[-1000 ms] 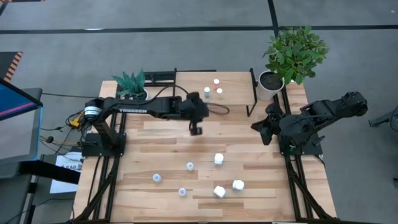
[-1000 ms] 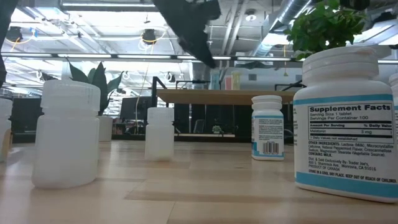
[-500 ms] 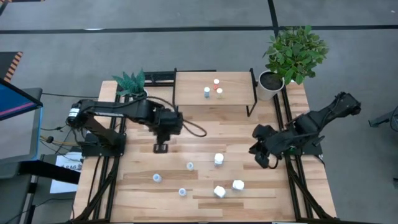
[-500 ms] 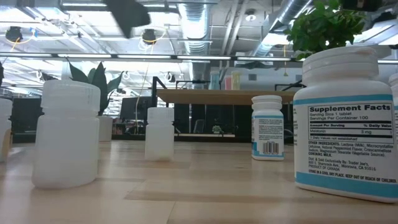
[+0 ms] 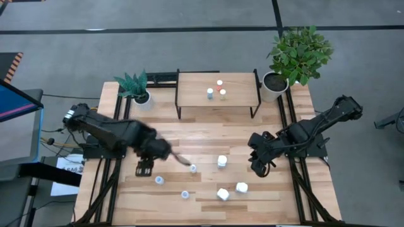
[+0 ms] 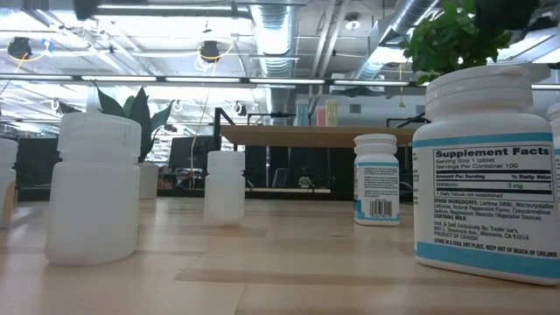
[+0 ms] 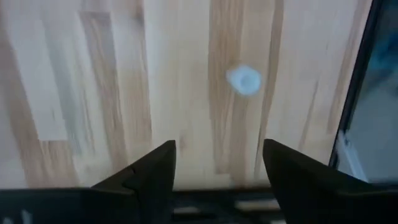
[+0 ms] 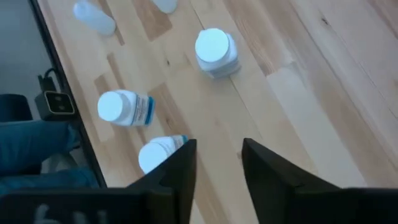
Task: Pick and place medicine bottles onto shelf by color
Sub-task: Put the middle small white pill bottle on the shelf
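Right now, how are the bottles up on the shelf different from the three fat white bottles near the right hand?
The shelf bottles are slim with white caps and coloured bodies, blue, red and yellow; the fat white bottles are chunkier and all white on top. The shelf bottles stand close together on the raised shelf; the fat ones sit spread on the table, near the right hand. All stand upright.

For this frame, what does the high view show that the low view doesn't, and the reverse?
Only the high view shows both arms: the left gripper open above the table's left front near a blue-capped bottle, the right gripper open right of a white bottle, and all three bottles on the shelf. Only the low view shows a Supplement Facts label and the ceiling lights. Both show the shelf, bottles and potted plants.
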Available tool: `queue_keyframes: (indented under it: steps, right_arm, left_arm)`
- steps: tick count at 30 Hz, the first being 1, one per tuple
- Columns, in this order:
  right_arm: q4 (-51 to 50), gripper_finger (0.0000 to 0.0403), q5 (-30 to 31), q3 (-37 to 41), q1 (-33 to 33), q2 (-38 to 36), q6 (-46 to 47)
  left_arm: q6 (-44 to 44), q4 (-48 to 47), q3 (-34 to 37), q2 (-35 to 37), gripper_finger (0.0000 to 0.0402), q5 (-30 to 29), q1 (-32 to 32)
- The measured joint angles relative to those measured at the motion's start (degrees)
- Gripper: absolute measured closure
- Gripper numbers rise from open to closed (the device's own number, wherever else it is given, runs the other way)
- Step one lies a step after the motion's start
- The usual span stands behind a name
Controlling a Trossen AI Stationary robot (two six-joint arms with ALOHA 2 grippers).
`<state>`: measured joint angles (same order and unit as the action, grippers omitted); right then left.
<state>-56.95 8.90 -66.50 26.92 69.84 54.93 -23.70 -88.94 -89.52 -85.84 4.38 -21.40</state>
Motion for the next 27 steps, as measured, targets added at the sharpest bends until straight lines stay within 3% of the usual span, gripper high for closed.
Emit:
queue_keyframes:
  steps: [7, 15, 27]
  right_arm:
    - [0.1, 0.0176, -0.1, 0.0, 0.0, -0.3, 0.0]
    - [0.2, 0.0166, -0.1, 0.0, 0.0, -0.3, 0.1]
    - [0.3, 0.0169, -0.1, 0.0, 0.4, -0.3, 0.1]
  left_arm:
    - [-20.0, 7.4, 0.7, 1.4, 0.0166, -16.5, -14.7]
    - [-30.2, 22.4, 14.6, 0.3, 0.0166, -15.5, -19.6]
    - [-31.7, 36.5, 30.6, 0.3, 0.0166, -12.2, -19.4]
